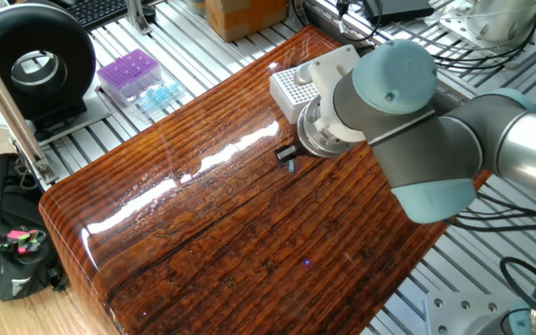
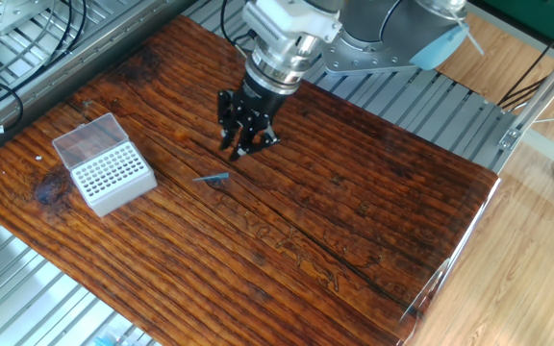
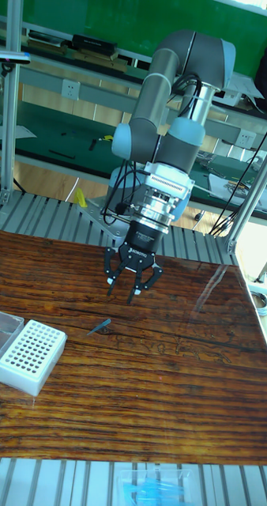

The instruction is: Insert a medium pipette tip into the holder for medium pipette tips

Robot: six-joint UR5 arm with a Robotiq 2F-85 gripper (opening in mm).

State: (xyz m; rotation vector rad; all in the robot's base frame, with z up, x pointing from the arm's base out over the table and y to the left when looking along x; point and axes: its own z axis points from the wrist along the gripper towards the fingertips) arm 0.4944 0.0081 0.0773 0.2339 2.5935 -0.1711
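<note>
The medium pipette tip [image 2: 212,178] lies flat on the wooden table, a slender blue-teal cone, also visible in the tall view as the tip [image 3: 99,326]. My gripper [image 2: 237,144] hangs just above and behind it, fingers pointing down and spread, nothing between them; the tall view shows the gripper [image 3: 122,294] open. The holder [image 2: 112,176], a white block with a grid of holes and a clear lid [image 2: 87,137], stands to the tip's left. In one fixed view my arm hides most of the gripper; the tip [image 1: 291,166] and the holder [image 1: 296,90] show beside it.
A purple tip box [image 1: 128,74] and a heap of light-blue tips [image 1: 159,95] sit on the metal rails beyond the wooden board. A black round device [image 1: 33,65], a cardboard box [image 1: 245,14] and a black bag [image 1: 7,247] surround the table.
</note>
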